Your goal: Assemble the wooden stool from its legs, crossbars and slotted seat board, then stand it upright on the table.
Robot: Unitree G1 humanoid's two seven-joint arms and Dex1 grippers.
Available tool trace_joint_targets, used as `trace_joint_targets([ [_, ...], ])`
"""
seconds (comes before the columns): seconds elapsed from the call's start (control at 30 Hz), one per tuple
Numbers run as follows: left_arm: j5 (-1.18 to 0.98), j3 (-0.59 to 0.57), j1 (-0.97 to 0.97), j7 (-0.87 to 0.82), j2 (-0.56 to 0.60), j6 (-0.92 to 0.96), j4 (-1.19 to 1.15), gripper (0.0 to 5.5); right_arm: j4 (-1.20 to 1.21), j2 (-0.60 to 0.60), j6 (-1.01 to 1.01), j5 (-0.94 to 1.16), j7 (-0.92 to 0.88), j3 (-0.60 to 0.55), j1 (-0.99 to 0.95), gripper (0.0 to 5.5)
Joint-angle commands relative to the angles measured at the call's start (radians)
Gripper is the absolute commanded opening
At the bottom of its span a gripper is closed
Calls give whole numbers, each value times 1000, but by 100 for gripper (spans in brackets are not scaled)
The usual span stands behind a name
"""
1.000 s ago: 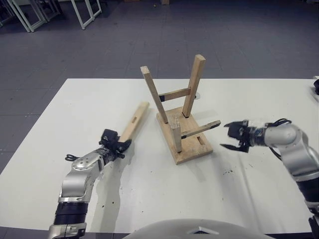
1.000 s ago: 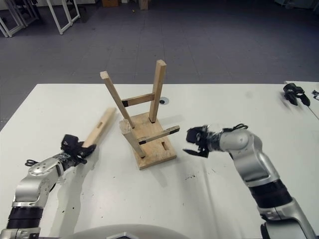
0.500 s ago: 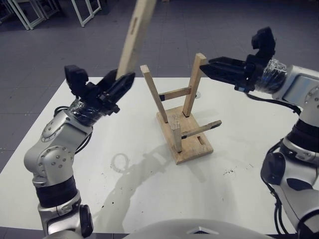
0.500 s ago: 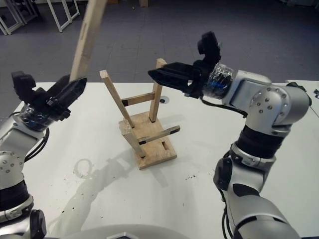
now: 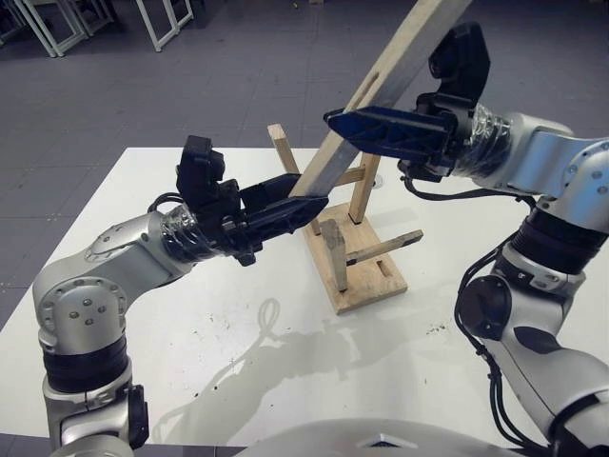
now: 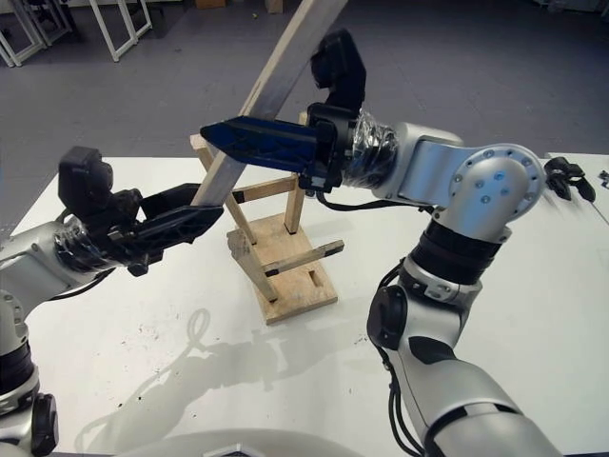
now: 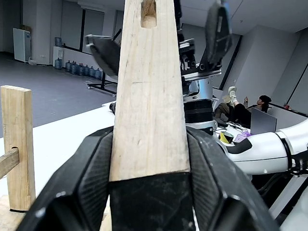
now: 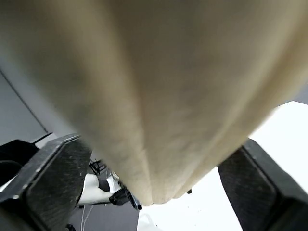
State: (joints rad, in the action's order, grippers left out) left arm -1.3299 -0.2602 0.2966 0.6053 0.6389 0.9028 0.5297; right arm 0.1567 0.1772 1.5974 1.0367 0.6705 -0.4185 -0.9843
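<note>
Left gripper [image 5: 303, 198] is clamped on the lower end of the pale square-section wooden leg [image 5: 385, 81]. The leg's long axis is tilted, rising from frame centre to the upper right, slotted part uppermost. Right gripper [image 5: 347, 127] is spread higher up, one finger on each side of the leg. Below, the slotted wooden seat board [image 5: 366, 281] lies flat on the white table [image 5: 400, 381], with three fitted legs [image 5: 361, 195] pointing upward.

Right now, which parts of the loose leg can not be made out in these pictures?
Loose leg: top end cut off by both eye views' upper edge.
Its bottom end: hidden by the left claw in both eye views.
Its surface, right wrist view: blurred, too near the lens.
</note>
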Motion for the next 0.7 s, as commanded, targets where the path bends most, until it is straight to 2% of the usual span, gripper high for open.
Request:
trace_joint_targets([
  [0.03, -30, 6, 17, -5, 23, 8, -1, 205, 18, 47, -14, 40, 13, 44, -2, 339],
  [0.3, -112, -9, -12, 6, 55, 15, -10, 205, 1, 91, -82, 74, 11, 80, 8, 207],
  [0.47, -143, -29, 4, -10, 35, -29, -4, 205, 4, 119, -119, 92, 15, 108, 15, 207],
  [0.5, -144, -43, 14, -19, 19, -54, -8, 241, -11, 117, -151, 80, -2, 102, 9, 207],
  [0.6, -109, -79, 24, -56, 1, -112, -41, 280, -57, 125, -247, 28, -52, 99, 8, 206],
  [0.7, -40, -119, -53, -54, 23, -143, -53, 287, -86, 189, -344, -60, -60, 124, 52, 206],
])
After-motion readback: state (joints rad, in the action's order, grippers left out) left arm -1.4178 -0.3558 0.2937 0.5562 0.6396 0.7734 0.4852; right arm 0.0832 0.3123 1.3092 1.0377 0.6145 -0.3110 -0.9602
